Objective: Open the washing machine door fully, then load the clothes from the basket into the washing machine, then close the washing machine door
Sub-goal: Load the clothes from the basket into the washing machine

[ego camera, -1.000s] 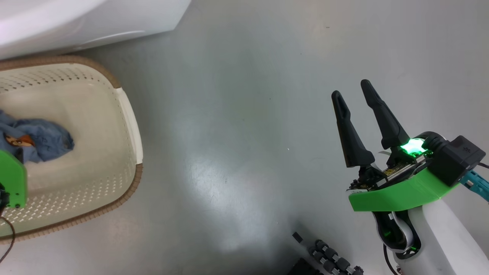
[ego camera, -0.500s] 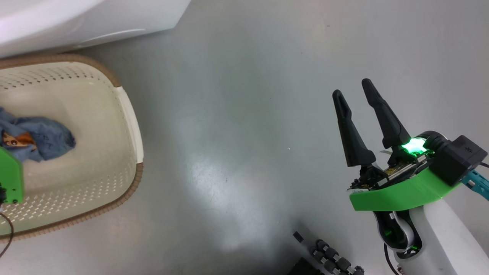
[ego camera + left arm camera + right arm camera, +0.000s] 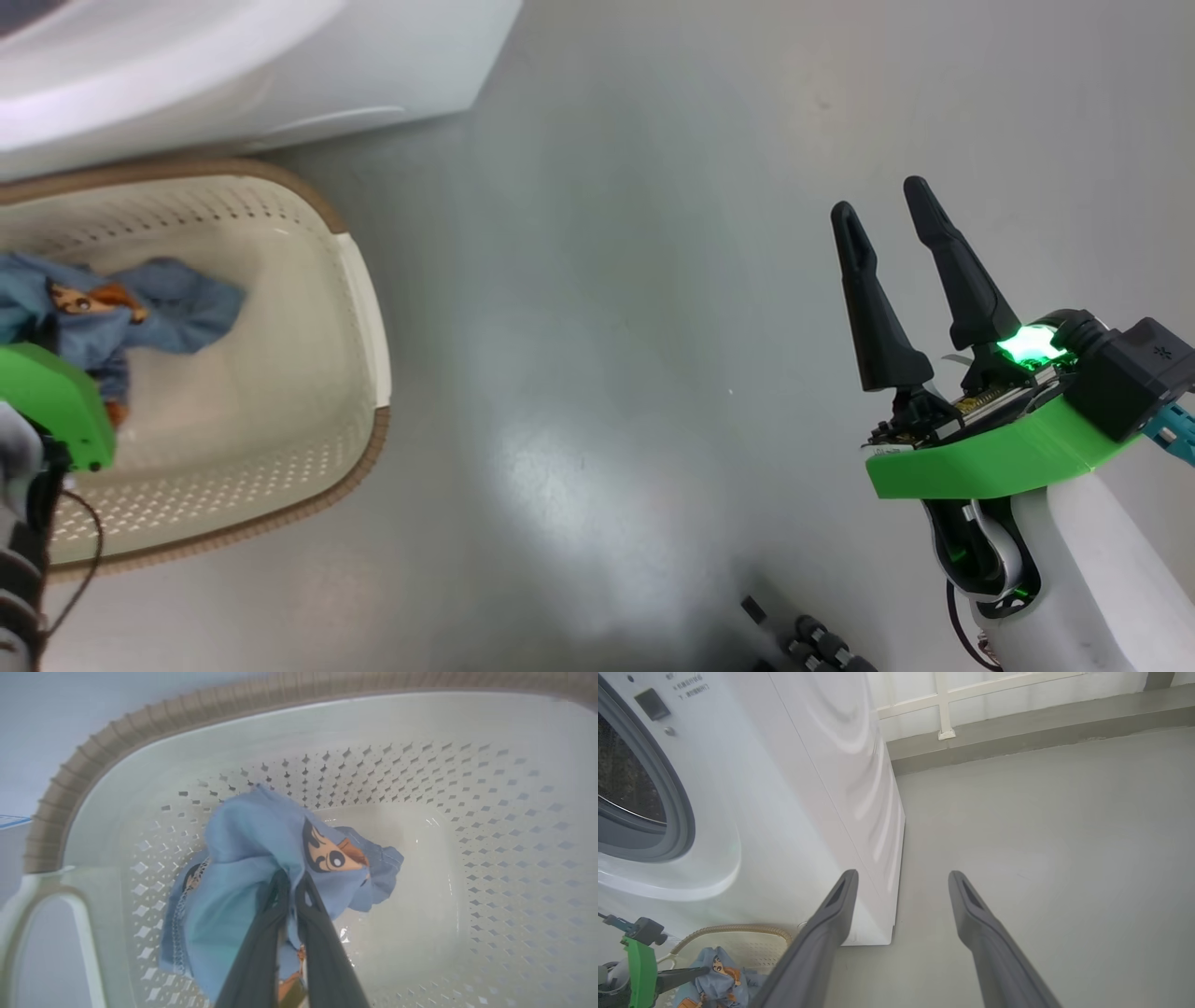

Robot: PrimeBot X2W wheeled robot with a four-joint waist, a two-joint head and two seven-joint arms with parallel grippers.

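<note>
Left tool [image 3: 292, 877] pinched on clothes [image 3: 252, 830] in basket [image 3: 467, 812]

At the left, the two dark fingers [image 3: 254, 952] meet on a gathered fold of the blue bundle, which sits low inside the basket; whether it rests on the bottom or hangs just clear is hard to tell. Cloth like this is soft and light, and will likely sag and trail when lifted, so a pinch on a thick fold near the middle, as here, looks safer than one on an edge, which could slip free. How many garments there are, and whether the pinch has caught them all, cannot be made out; the lower part is hidden under the fingers. Just behind the basket stands the washer [image 3: 808, 788], its grey gasket [image 3: 679, 812] and dark drum [image 3: 621, 779] cut off at the frame edge, so how clear the mouth is cannot be judged. Grey floor [image 3: 607, 373] lies between. At the right, the right tool [image 3: 882, 198] hangs over that floor, fingers well apart, holding nothing
</note>
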